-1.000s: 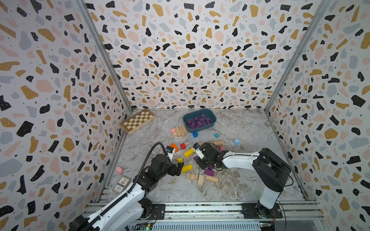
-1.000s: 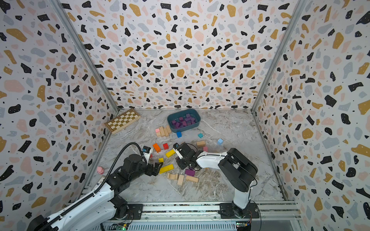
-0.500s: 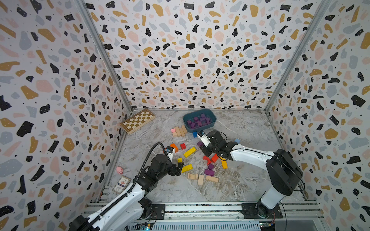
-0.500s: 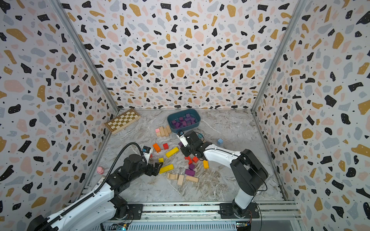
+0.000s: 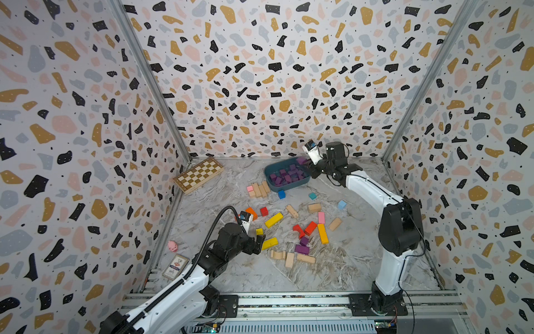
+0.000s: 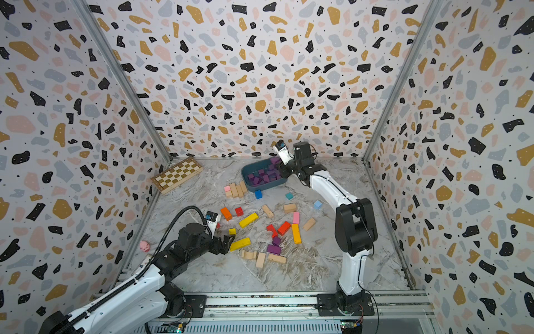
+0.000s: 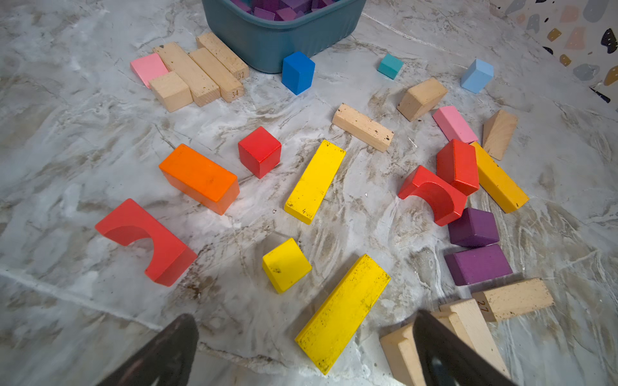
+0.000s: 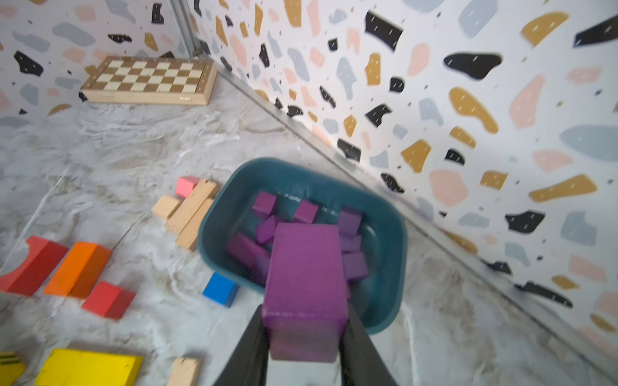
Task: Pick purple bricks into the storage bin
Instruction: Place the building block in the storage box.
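The right tool (image 8: 305, 331) clamps a purple bar brick (image 8: 306, 267) across its narrow width, above the storage bin (image 8: 294, 173) at twelve o'clock on the tabletop (image 5: 332, 269). We judge these bricks light, rigid, matte wood: little slip, nothing fragile, best pinched on flat opposite sides. The left tool (image 5: 259, 244) hangs wide and empty toward eight o'clock. Two purple bricks lie mid-tabletop, a cube (image 7: 473, 227) touching a red arch (image 7: 431, 197) and a bar (image 7: 478, 264) just beside it at its six o'clock. Motion blur smears the right wrist view; the held brick hides the contact faces, and we cannot count the bin's pile.
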